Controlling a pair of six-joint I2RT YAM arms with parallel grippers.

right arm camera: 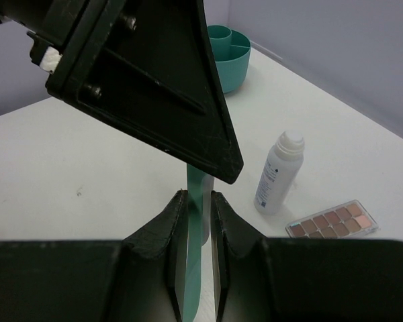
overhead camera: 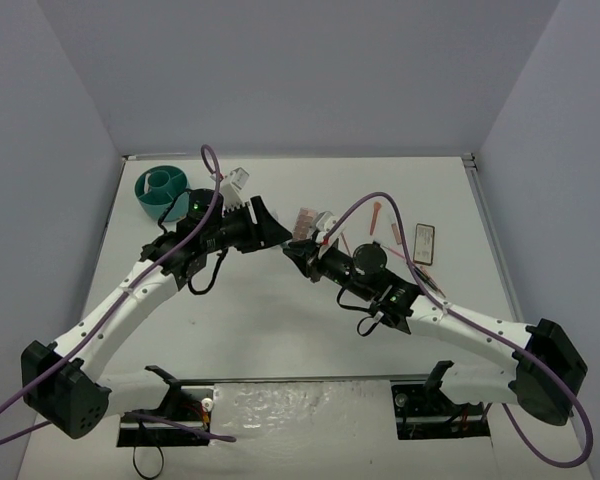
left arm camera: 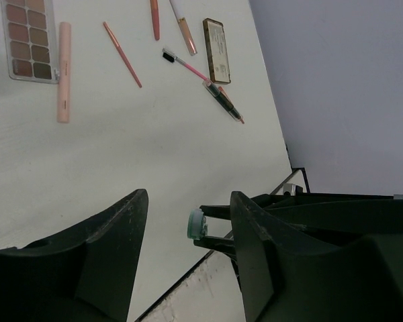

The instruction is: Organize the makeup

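My right gripper (right arm camera: 197,198) is shut on a teal stick (right arm camera: 196,228) and holds it above the table. My left gripper (left arm camera: 189,198) is open, and the stick's round end (left arm camera: 197,223) sits between its fingers without touching them. One left finger (right arm camera: 154,74) hangs over the stick. The two grippers meet mid-table, left (overhead camera: 272,228) and right (overhead camera: 294,250). A white bottle (right arm camera: 279,174) stands upright beside the pinkish-brown palette (right arm camera: 332,220). On the table lie the palette (left arm camera: 30,40), a pink stick (left arm camera: 64,70), a thin pink pencil (left arm camera: 121,54), a brush (left arm camera: 185,64), a black stick (left arm camera: 225,100) and the dark-framed compact (left arm camera: 216,50).
The round teal divided tub (overhead camera: 160,190) stands at the back left, also in the right wrist view (right arm camera: 227,57). The compact (overhead camera: 426,243) and loose sticks (overhead camera: 377,212) lie at the right. The table's right edge (left arm camera: 282,134) runs near the black stick. Walls enclose three sides.
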